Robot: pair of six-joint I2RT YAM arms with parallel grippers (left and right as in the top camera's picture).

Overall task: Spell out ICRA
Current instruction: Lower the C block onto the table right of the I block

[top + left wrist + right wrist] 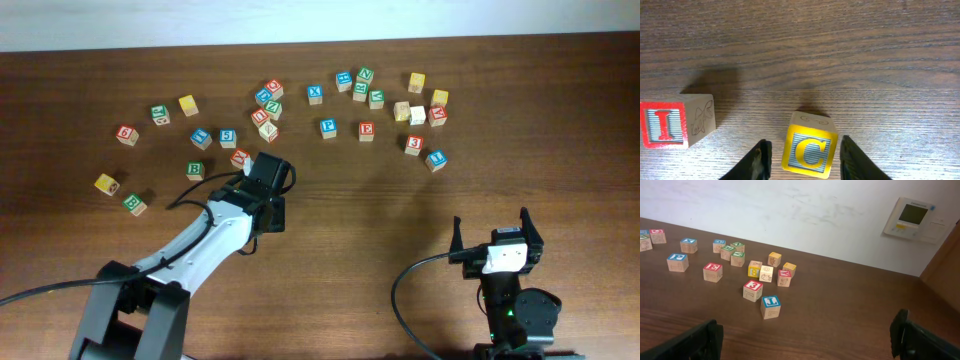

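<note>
Red "I" cube [664, 125] beside yellow "C" cube [810, 151].

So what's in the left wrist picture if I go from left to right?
red I cube → one gripper finger → yellow C cube → other gripper finger

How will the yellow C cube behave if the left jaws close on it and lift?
The C cube looks like rigid wood with flat sides, so it should grip firmly. It sits flat on the table, so rolling seems unlikely. The jaws flank it unevenly, so closing may nudge it sideways.
</note>
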